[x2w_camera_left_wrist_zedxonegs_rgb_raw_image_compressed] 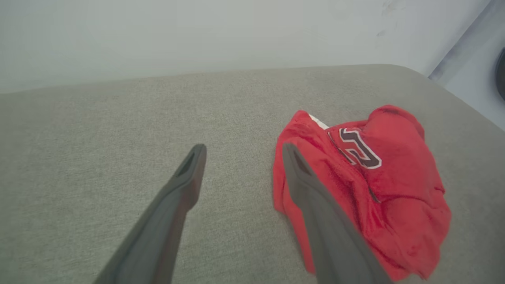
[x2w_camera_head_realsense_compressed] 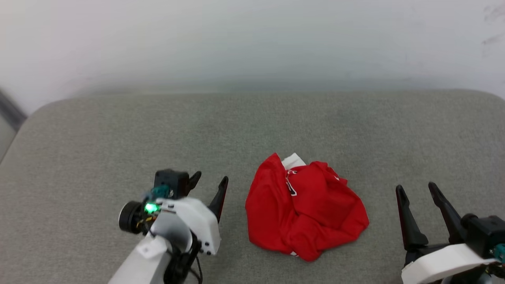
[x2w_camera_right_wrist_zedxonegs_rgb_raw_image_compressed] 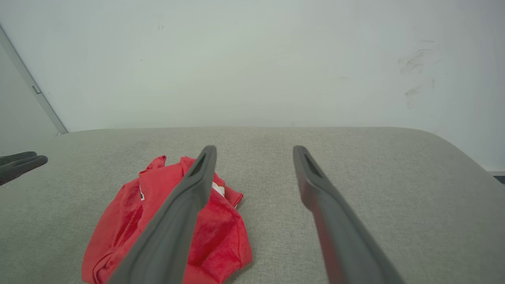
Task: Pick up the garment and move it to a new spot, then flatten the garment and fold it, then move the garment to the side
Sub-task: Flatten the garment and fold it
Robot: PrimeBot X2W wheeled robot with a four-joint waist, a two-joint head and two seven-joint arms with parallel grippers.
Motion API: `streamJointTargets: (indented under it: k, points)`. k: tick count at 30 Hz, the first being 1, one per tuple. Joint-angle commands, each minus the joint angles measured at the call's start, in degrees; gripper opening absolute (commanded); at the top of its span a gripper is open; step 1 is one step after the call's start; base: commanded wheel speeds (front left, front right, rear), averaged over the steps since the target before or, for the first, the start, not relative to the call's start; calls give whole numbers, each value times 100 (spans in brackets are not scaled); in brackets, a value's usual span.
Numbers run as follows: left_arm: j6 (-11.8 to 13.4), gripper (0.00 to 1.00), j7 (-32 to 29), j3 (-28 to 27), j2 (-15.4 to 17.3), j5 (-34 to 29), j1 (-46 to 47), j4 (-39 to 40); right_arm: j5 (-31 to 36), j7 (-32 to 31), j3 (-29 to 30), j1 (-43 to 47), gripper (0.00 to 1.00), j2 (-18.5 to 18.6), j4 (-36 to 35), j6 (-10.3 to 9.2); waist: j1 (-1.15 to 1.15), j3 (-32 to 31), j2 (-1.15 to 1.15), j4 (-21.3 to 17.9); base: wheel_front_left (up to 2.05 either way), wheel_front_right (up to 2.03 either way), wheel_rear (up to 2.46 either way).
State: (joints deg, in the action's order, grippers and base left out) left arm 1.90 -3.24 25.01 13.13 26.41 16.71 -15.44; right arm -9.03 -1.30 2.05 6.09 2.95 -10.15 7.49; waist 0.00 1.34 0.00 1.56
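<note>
Crumpled red jersey [x2w_camera_head_realsense_compressed: 307, 209] lies in a heap near the front middle of a grey upholstered surface [x2w_camera_head_realsense_compressed: 98, 138], possibly a cushion or mattress. A white sleeve edge and part of a black, white-outlined numeral show. The left end effector [x2w_camera_head_realsense_compressed: 211, 176] stands spread and empty just beside the heap. The right end effector [x2w_camera_head_realsense_compressed: 415, 186], likewise spread and empty, hangs farther off on the other side.

Folds of the garment [x2w_camera_head_realsense_compressed: 311, 205] hide most of its black lettering [x2w_camera_left_wrist_zedxonegs_rgb_raw_image_compressed: 361, 152] — one digit partly shows.
</note>
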Motion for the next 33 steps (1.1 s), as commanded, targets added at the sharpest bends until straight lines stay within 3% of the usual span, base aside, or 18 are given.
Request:
streamJointTargets:
  k: [1,6,16,19,20,21,27,28,33]
  points:
    - [-62,100,-243,28,-28,70,244,-131,-3,-1,-31,-137,100,-8,-16,-1,0,241,0,-166,0,0,0]
    - [-400,100,-1256,290,-46,237,894,-704,-43,88,-48,-342,100,-8,70,-1,0,652,0,-447,0,0,0]
    - [-698,100,-2363,695,23,307,1435,-1507,-101,277,-146,-641,100,-9,303,0,0,1080,0,-718,0,0,0]
    - [-800,100,-3020,940,13,454,1396,-1852,-141,333,-180,-727,100,-8,407,-1,0,1139,0,-755,0,0,0]
    - [-828,75,-3181,1014,22,492,1367,-1911,-151,340,-189,-741,100,-8,427,-1,0,1146,0,-763,0,0,0]
    - [-873,0,-3183,1090,53,553,1395,-1866,-189,376,-206,-756,100,-8,501,-1,0,1151,0,-767,0,0,0]
    - [-743,0,-2306,970,227,271,1610,-1547,-242,416,-164,-723,100,-9,627,0,0,971,0,-657,0,0,0]
    - [-610,0,-1931,865,263,198,1620,-1387,-257,421,-156,-696,100,-9,660,-1,0,880,0,-606,0,0,0]
    - [-265,0,-1381,662,474,71,1393,-846,-283,405,-86,-596,100,-9,707,-1,0,673,0,-437,0,0,0]
